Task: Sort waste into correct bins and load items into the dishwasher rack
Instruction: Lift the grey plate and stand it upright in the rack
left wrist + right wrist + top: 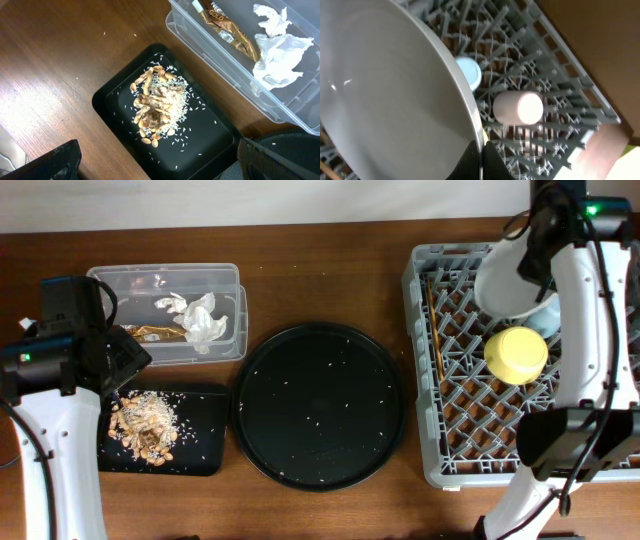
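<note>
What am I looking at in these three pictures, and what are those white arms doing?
Two robot arms work at a wooden table. One picture looks down from above; the other two come from cameras on each wrist. The right hand holds a pale plate over the grey dishwasher rack, where a yellow bowl, pink cup and blue cup already sit. The left arm hovers over a small black tray of food scraps. The clear box holds tissue and a wrapper. The big round tray carries only crumbs.
</note>
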`<state>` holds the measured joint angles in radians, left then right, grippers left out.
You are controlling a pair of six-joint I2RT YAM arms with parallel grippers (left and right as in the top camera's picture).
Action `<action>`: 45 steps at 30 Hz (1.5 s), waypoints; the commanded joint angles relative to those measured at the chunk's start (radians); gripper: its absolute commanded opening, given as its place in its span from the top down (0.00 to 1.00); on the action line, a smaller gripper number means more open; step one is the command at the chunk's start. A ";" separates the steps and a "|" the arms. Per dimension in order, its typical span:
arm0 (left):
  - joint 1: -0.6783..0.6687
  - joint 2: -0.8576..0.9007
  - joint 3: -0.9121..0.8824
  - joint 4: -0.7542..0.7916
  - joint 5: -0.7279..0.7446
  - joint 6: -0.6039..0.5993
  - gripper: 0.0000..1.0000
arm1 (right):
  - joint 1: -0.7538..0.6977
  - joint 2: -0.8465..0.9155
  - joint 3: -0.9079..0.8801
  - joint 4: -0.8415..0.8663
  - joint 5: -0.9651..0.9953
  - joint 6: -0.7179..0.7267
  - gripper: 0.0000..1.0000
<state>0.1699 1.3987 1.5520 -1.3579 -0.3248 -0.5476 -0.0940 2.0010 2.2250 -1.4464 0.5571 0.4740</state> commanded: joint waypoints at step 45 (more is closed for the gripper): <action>0.003 -0.011 0.005 0.002 -0.003 -0.013 0.00 | 0.364 -0.483 -0.305 -0.253 -0.301 0.103 0.14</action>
<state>0.1699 1.3987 1.5520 -1.3586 -0.3248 -0.5476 0.2302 1.6577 2.0178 -1.6871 0.3176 0.5549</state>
